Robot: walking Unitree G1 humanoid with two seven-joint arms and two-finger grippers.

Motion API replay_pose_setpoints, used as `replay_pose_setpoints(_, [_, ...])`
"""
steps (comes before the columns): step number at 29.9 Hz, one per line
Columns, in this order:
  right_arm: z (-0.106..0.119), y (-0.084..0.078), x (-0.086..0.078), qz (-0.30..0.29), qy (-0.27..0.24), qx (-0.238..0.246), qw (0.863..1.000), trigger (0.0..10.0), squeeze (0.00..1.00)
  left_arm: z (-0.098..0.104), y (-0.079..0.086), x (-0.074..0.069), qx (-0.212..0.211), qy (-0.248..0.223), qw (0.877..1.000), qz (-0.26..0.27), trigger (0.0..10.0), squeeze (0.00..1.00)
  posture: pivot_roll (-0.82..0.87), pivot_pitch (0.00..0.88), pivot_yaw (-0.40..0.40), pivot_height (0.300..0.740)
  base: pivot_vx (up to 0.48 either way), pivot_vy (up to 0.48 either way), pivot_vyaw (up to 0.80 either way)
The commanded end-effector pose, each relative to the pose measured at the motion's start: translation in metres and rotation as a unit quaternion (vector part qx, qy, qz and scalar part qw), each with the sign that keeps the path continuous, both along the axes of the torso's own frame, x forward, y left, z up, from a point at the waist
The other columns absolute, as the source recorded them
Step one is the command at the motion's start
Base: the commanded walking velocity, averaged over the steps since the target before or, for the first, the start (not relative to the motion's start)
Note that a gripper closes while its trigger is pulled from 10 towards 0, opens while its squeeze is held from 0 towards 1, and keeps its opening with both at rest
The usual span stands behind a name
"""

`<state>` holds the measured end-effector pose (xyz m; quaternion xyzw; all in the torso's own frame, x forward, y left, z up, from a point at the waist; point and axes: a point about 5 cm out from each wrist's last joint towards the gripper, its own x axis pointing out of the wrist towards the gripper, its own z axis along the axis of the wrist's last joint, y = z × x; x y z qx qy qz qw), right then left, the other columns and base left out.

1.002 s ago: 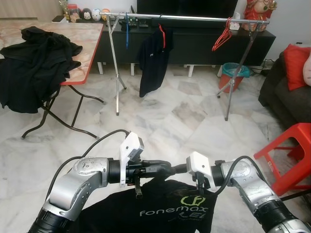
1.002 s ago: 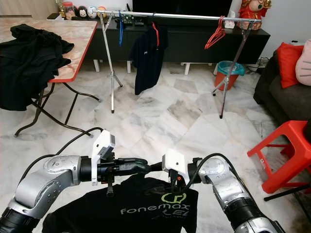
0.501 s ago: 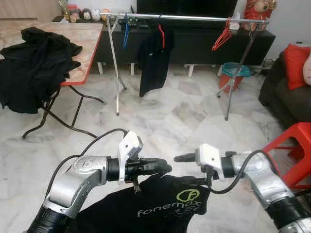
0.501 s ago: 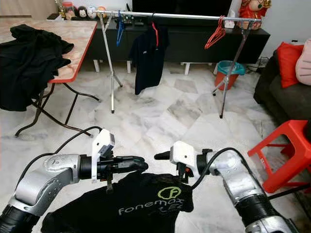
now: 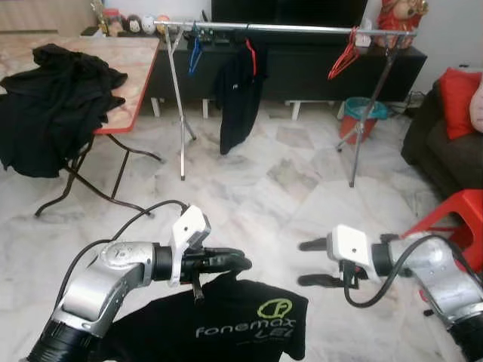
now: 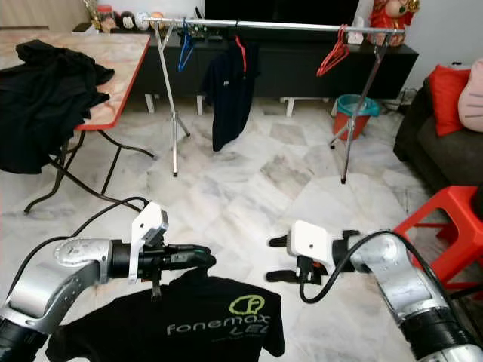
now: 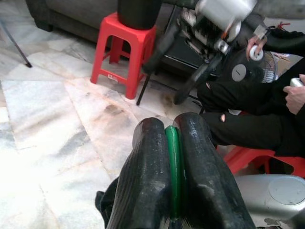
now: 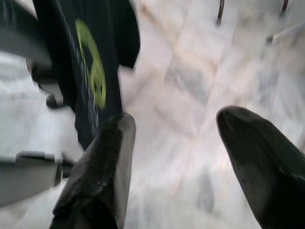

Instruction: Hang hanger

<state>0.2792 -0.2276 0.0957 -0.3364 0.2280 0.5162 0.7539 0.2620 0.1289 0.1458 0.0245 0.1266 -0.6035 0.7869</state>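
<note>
We hold our left end effector point(image 5: 240, 262) closed on a green hanger point(image 7: 173, 167), which the left wrist view shows pinched between the two black fingers point(image 7: 147, 171). A black T-shirt point(image 5: 226, 324) with a green logo and the word "fonemax" hangs from that hanger, just below the end effector and above the marble floor point(image 5: 264, 181). Our right end effector point(image 5: 308, 262) sits apart from the T-shirt, off to its right, with its two fingers spread wide and nothing between them; the right wrist view, though blurred, shows the gap between them over the floor. Well beyond the T-shirt stands a metal clothes rail point(image 5: 287, 29) on two tripod legs. On the rail hang a blue hanger point(image 5: 195, 51) near its left end, a dark shirt on a red hanger point(image 5: 238, 94) near its middle, and bare red hangers point(image 5: 346, 59) near its right end. Left of the rail is a bench point(image 5: 128, 56) with a red edge, carrying a heap of black clothes point(image 5: 53, 98). Right of the rail stand a dark sofa point(image 5: 441, 143) and a red stool point(image 5: 449, 226).
</note>
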Motion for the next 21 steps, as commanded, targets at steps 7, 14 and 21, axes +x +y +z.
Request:
replay_pose_setpoints(7, [-0.02, -0.024, -0.017, -0.044, 0.011, -0.002, 0.999, 10.0, 0.0, 0.032, 0.005, 0.005, -0.053, -0.027, 0.998, -0.024, 0.0, 0.0, 0.1, 0.0, -0.006, 0.74, 0.0, 0.0, 0.0])
replay_pose_setpoints(14, [-0.026, -0.031, -0.021, -0.073, 0.017, 0.028, 0.997, 10.0, 0.0, 0.045, 0.006, 0.003, -0.084, -0.026, 0.995, -0.051, 0.0, 0.0, 0.09, 0.0, 0.009, 0.74, 0.0, 0.0, 0.0])
replay_pose_setpoints(21, [-0.019, -0.027, -0.012, -0.084, -0.001, 0.057, 0.995, 10.0, 0.0, 0.052, 0.004, 0.006, -0.107, -0.02, 0.993, -0.054, 10.0, 0.0, 0.09, 0.0, 0.02, 0.74, 0.0, 0.0, 0.0])
